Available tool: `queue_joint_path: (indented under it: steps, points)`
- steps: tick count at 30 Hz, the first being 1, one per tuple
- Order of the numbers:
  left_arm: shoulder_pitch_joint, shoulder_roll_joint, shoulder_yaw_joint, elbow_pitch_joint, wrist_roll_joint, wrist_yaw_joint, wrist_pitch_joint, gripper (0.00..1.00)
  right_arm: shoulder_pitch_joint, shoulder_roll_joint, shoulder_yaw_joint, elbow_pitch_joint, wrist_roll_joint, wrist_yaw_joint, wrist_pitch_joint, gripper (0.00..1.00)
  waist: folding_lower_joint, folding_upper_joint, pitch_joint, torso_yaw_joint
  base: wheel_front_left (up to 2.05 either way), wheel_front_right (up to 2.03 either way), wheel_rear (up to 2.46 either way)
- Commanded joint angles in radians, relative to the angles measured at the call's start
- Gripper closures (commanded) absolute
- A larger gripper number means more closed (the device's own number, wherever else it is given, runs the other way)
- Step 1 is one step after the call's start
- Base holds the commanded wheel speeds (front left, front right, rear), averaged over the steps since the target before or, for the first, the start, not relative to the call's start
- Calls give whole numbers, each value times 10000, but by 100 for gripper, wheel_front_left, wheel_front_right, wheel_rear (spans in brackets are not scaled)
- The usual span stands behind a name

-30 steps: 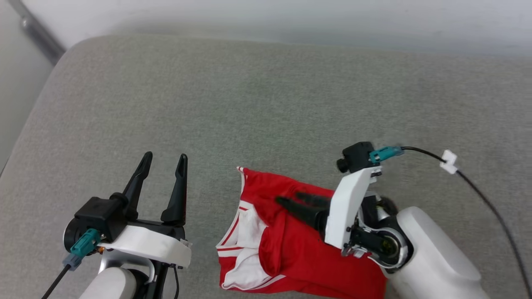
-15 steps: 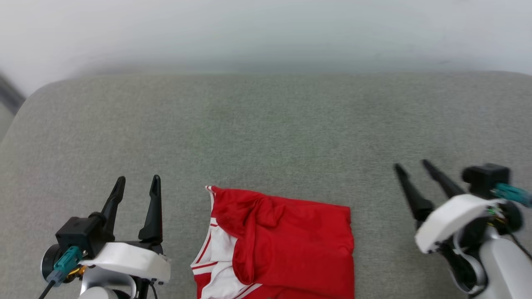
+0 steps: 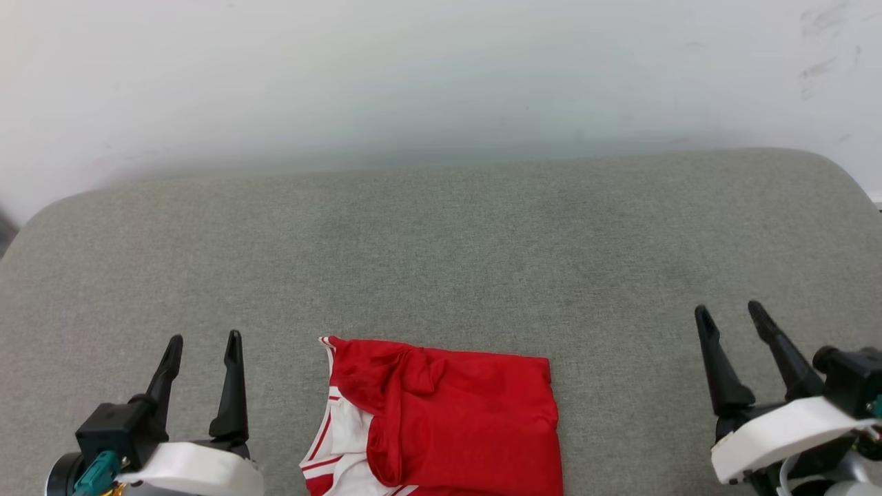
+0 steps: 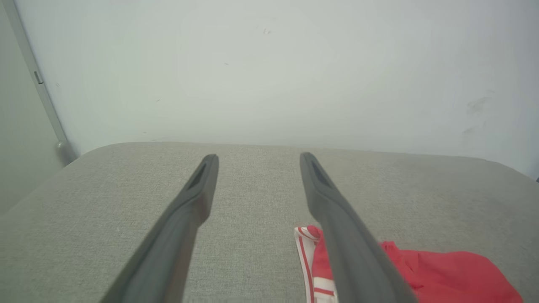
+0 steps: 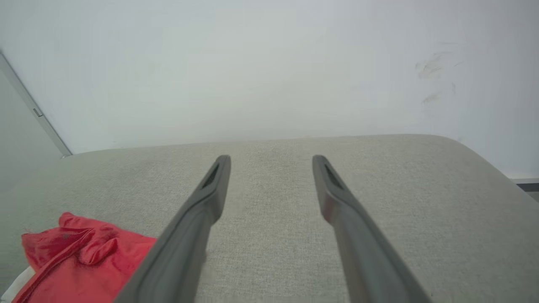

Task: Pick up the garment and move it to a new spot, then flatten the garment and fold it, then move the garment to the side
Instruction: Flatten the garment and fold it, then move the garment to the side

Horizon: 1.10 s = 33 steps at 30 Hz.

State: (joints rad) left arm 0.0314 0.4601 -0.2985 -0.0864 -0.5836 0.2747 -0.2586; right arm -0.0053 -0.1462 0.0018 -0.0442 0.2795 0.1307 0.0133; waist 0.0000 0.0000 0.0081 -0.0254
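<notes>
Both claws were empty with fingers apart: left claw (image 3: 205, 337) and right claw (image 3: 728, 308), both pointing toward the pale wall (image 3: 413, 69).

The red jersey garment with white sleeves and red-and-white striped trim (image 3: 468, 413) lay on the grey woven-fabric cushion (image 3: 441, 241), between the two claws and touching neither. It was bunched into a compact, roughly rectangular bundle. Red cloth was on top, with a white sleeve and the trim showing along the side facing the left claw. The chest number wasn't visible.

Key relation: the garment sat just to the right of the left claw, its far edge about level with that claw's fingertips. From the right claw it lay to the left, well apart and a bit behind the tips. Left arm was the nearer one. In the left wrist view the trim corner sat right against the right-hand finger; in the right wrist view the red bundle sat off at the lower left.

Long axis: can't call it. The far edge ran left to right across the claws' pointing direction, but the near end was cut off by the head view's bottom edge.

My read: the fold looked done, if loose, leaving the move to the side. Left claw would need to swing right and drop onto the trim edge. Risk: a single-point pinch could pull the top layer open.
</notes>
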Motion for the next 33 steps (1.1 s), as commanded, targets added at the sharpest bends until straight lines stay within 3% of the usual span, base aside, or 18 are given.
queue_joint_path:
  steps: [1, 11, 16, 20, 24, 27, 33]
  points:
    - [173, -14, 77, -46, 79, 80, -56, 0, 203, 121, -1, -174, -23, 0, 140, 0, 0, 0, -26, -15, 0, 0, 0]
    - [331, -135, 262, -122, 198, -12, -75, 0, 566, 470, -231, -806, -49, 0, 609, 0, 0, 0, 13, 139, 0, 0, 0]
    - [178, -233, 264, -160, 290, -96, -78, 0, 617, 627, -779, -670, 630, 0, 1162, 0, 0, 0, 128, 260, 0, 0, 0]
    - [-16, -387, 241, -227, 387, -169, -82, 0, 631, 511, -1531, -168, 1965, 0, 2678, 0, 0, 0, 332, 530, 0, 0, 0]
    - [-302, -564, 214, -321, 525, -335, -63, 0, 806, 16, -1564, 444, 3191, 0, 5178, 0, 0, 0, 624, 913, 0, 0, 0]
    - [-508, -733, 265, -364, 623, -461, -61, 0, 794, 34, -1530, 585, 3859, 0, 6616, 0, 0, 0, 887, 1191, 0, 0, 0]
    - [-892, -1118, 382, -426, 820, -737, -62, 0, 317, 427, -912, 725, 4751, 0, 7939, 0, 0, 0, 1540, 1646, 0, 0, 0]
